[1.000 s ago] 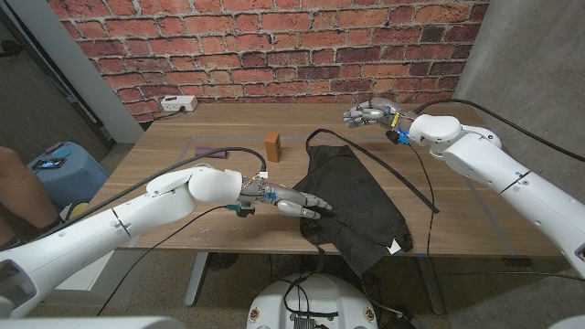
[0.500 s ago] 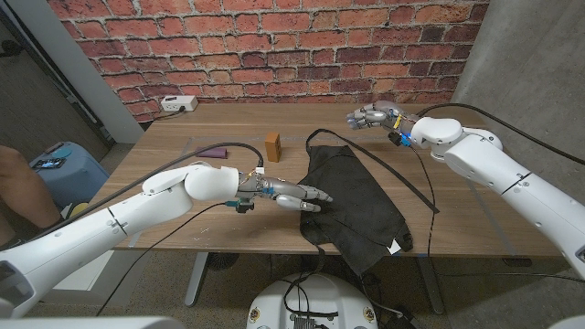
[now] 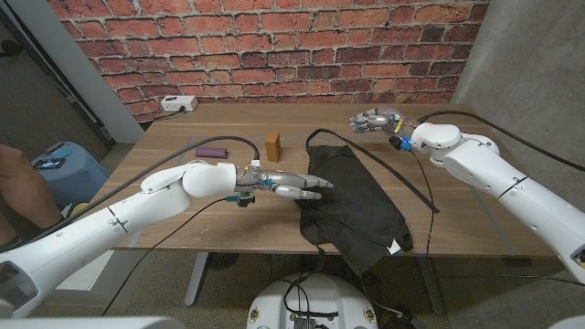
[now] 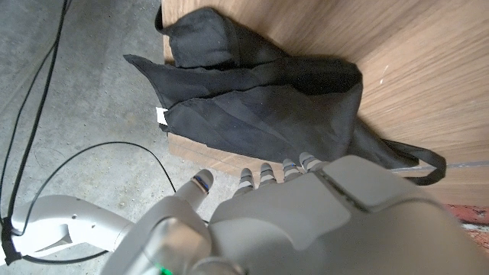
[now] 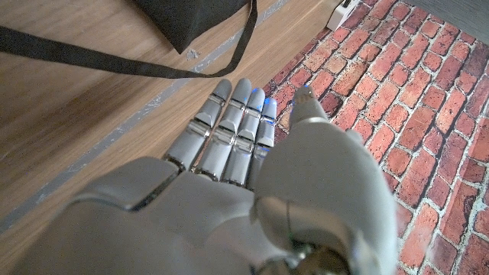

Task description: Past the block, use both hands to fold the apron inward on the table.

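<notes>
Seen from the head camera, a person's arm [image 3: 16,187] shows at the far nine o'clock edge beside a blue stool [image 3: 57,169], with a white power strip [image 3: 178,103] lying at the wooden table's [image 3: 164,151] far left corner. Moving right, a small purple object [image 3: 210,151] lies on the tabletop, and the brown wooden block [image 3: 272,145] stands upright just past it, near the centre of the table. At about seven o'clock of the block, the left hand [image 3: 291,185] reaches in with its fingers stretched out and slightly apart, holding nothing, its fingertips over the left edge of the black apron [image 3: 352,196]; whether they touch the cloth cannot be told. The apron lies spread at the table's middle right, at four o'clock of the block, its lower end hanging over the near edge with a white tag [image 3: 395,246] showing, and its thin black strap [image 3: 402,174] running loose across the wood towards the right. In the left wrist view the apron [image 4: 252,95] appears rumpled beyond the left hand [image 4: 306,221]. At the far right, at about two o'clock of the apron, the right hand [image 3: 375,119] hovers near the table's back edge, fingers partly curled side by side and empty, apart from the cloth; the right wrist view shows the same hand [image 5: 229,183] over bare wood with the strap [image 5: 130,65] beyond its fingertips.
</notes>
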Controlling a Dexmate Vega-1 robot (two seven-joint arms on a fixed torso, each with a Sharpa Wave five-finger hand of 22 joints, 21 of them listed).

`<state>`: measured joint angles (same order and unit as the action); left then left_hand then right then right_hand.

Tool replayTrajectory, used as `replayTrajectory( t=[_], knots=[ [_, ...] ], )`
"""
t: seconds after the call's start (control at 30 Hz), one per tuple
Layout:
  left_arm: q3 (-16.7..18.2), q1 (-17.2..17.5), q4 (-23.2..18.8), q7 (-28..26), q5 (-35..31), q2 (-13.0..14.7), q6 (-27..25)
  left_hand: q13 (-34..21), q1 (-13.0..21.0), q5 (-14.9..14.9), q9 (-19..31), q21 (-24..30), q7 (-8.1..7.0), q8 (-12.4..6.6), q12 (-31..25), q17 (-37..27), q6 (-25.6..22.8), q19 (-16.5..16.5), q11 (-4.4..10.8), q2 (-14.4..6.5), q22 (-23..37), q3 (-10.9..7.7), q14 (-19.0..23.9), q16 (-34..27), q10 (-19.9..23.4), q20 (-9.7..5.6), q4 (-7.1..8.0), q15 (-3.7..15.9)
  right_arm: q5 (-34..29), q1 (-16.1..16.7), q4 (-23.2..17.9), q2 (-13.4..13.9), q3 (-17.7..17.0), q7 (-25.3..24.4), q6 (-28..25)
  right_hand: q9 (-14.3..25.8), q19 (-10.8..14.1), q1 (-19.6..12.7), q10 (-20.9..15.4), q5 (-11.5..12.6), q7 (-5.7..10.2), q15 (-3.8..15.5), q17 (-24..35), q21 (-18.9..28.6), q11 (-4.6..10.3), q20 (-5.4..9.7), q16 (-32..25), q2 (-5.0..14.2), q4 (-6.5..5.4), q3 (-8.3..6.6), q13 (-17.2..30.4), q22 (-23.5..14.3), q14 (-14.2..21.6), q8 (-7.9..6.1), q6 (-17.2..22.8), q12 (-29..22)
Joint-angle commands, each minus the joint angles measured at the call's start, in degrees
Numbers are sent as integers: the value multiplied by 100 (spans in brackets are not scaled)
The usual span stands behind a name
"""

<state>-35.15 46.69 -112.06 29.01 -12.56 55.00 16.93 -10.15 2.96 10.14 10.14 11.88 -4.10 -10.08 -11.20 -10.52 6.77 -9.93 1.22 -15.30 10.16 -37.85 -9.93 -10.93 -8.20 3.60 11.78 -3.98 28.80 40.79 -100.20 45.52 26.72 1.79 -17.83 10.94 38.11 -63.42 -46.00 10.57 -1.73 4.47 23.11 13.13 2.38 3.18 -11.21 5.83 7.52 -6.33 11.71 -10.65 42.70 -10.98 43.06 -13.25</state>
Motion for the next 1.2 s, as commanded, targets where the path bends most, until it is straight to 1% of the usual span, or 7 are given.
replayTrajectory(
  t=[0.03, 0.23, 0.47, 0.67, 0.87, 1.0, 1.2],
  knots=[
    [60, -21, 289, -199, 195, -153, 15, -11, -343, -25, 16, 30, 3, -42, -14, -11, -13, -403, 36, 398, 10, -36, -128, -42, 12, 50, -12, 11, 80, 42, 811, -386, -6, 157, 990, 7, -38, -53, 50, 1, -12, 337, -6, -20, 7, -12, -1, -6, 54, -1, 4, -15, -35, 20, -33, 29],
    [12, -138, 448, -198, 326, -279, 67, -11, -342, -25, 16, 29, 2, -45, -15, -10, -23, -395, 36, 401, 10, -35, -124, -39, 17, 42, -14, 2, 130, -6, 1004, -411, -48, 231, 1103, 8, -59, -56, 77, 0, 31, 346, -4, -28, 32, -8, -8, -6, 57, 0, 5, -12, -96, 24, -74, 57],
    [-55, -284, 651, -215, 425, -435, 136, -11, -337, -23, 16, 27, -7, -36, -16, -9, -2, -381, 37, 400, 8, -39, -116, -35, 22, 44, -19, 4, 233, -5, 1181, -409, -130, 311, 1219, 10, -78, -46, 136, -3, 18, 345, -6, -35, 35, -8, -7, -22, 57, 12, 6, -10, -186, 36, -149, 98],
    [-56, -322, 711, -351, 461, -542, 171, -11, -332, -22, 15, 16, -17, -24, -6, -7, 33, -393, 38, 399, 6, -44, -135, -22, -2, 41, -23, 7, 305, 14, 1278, -414, -205, 306, 1302, 10, -80, -23, 188, -4, 20, 337, -15, -34, 41, -13, -5, -44, 51, 29, 7, -9, -270, 38, -206, 132],
    [-58, -332, 722, -422, 513, -590, 98, -11, -326, -21, 15, 26, -24, -39, -14, -5, 3, -340, 36, 399, 5, -52, -103, -26, 22, 42, -26, 12, 356, 20, 1380, -417, -262, 308, 1379, 10, -82, -20, 218, -2, 11, 311, -20, -33, 37, -13, -15, -48, 52, 33, 7, -8, -298, 31, -221, 150],
    [-68, -301, 682, -550, 401, -610, 23, -11, -325, -21, 15, 25, -31, -42, -15, -5, -4, -335, 40, 400, 4, -54, -96, -27, 25, 41, -27, 10, 370, -13, 1503, -441, -264, 359, 1448, 10, -87, -26, 220, 1, 15, 320, -23, -34, 23, -10, -23, -44, 55, 30, 7, -8, -305, 26, -226, 154],
    [33, -69, 410, -890, 226, -537, -311, -11, -323, -20, 15, 25, -23, -44, -16, -4, -11, -319, 39, 401, 3, -58, -91, -25, 30, 43, -28, 15, 368, -259, 1870, -578, -167, 597, 1540, 10, -81, -9, 187, -1, 4, 305, -31, -31, 20, -15, -42, -59, 50, 42, 7, -8, -296, 10, -210, 147]
  ],
)
